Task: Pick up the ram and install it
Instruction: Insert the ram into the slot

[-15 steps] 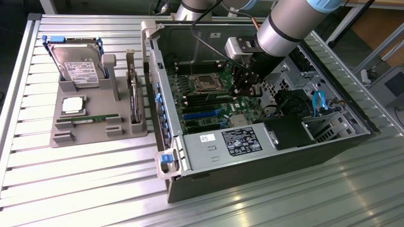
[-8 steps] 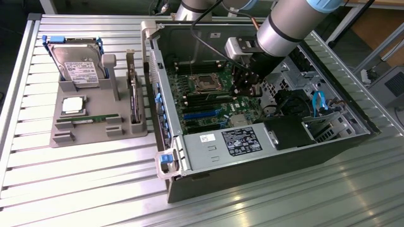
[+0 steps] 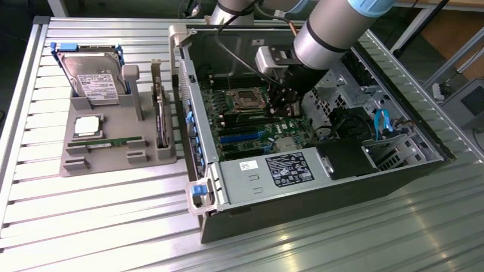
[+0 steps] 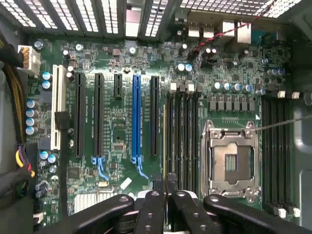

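Note:
My gripper (image 4: 165,181) is inside the open computer case (image 3: 423,164), low over the motherboard (image 4: 117,126). Its two black fingers (image 4: 157,195) are shut on the ram (image 4: 164,141), which I see edge-on as a thin yellow-green line. The ram runs along the outermost of the black memory slots (image 4: 183,141), on the side away from the empty processor socket (image 4: 230,161). I cannot tell whether it is seated in the slot or just above it. In the exterior view the gripper (image 3: 286,102) is close beside the socket (image 3: 246,101), and the ram shows as a thin green strip to the left of the fingers.
A grey tray (image 3: 76,164) at the exterior view's left holds a hard drive (image 3: 94,82), a square silver chip (image 3: 88,126), another green stick (image 3: 102,143) and a dark card on edge (image 3: 158,113). Case walls, the power supply (image 3: 291,167) and cables (image 3: 382,122) crowd the arm.

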You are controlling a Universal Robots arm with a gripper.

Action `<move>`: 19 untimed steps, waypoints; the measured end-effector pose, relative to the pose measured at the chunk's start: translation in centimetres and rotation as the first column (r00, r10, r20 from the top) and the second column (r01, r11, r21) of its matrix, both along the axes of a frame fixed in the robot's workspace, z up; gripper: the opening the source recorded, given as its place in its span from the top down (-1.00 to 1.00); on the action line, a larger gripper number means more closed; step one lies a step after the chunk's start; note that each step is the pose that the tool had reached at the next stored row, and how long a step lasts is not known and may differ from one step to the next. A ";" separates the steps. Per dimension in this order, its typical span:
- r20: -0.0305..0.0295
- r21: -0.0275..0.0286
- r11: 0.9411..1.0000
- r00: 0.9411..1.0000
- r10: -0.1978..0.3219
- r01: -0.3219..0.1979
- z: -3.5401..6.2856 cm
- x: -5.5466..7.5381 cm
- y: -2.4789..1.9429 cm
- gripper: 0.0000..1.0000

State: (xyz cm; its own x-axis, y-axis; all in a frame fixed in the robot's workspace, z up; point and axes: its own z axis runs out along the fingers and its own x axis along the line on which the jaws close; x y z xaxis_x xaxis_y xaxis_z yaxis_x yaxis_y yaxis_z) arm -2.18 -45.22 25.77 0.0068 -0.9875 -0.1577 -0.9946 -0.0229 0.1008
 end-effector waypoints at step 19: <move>0.000 -0.001 1.000 1.000 0.003 -0.003 -0.93 -1.0 1.43 0.76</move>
